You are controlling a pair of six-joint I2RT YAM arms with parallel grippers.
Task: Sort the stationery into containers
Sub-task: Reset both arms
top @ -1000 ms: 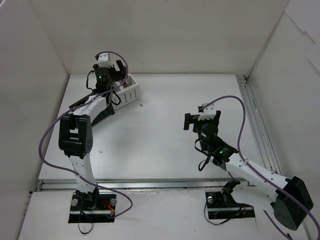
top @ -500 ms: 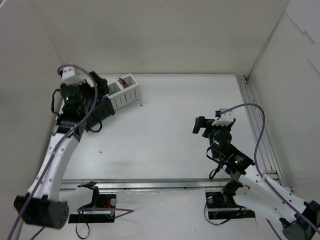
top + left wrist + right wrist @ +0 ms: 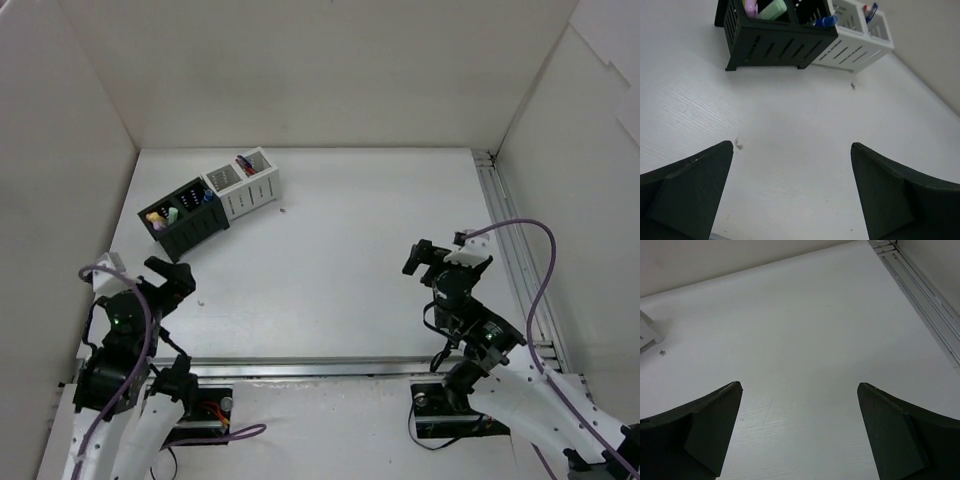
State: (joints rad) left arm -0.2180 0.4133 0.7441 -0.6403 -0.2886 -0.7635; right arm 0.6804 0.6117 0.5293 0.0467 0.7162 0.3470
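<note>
Two organisers stand touching, side by side, at the far left of the desk (image 3: 350,230): the black organiser (image 3: 185,222) and, on its right, the white organiser (image 3: 246,184). In the left wrist view the black one holds a pink highlighter (image 3: 751,7), a green highlighter (image 3: 773,10) and a blue pen (image 3: 823,21); red and blue pens (image 3: 869,10) stand in the white one. A tiny dark speck (image 3: 853,86) lies on the desk just in front of the white organiser. The left gripper (image 3: 791,150) hangs near the front left edge, jaws spread wide, holding nothing. The right gripper (image 3: 799,387) hovers over bare desk on the right, well apart from both organisers, equally wide and empty.
</note>
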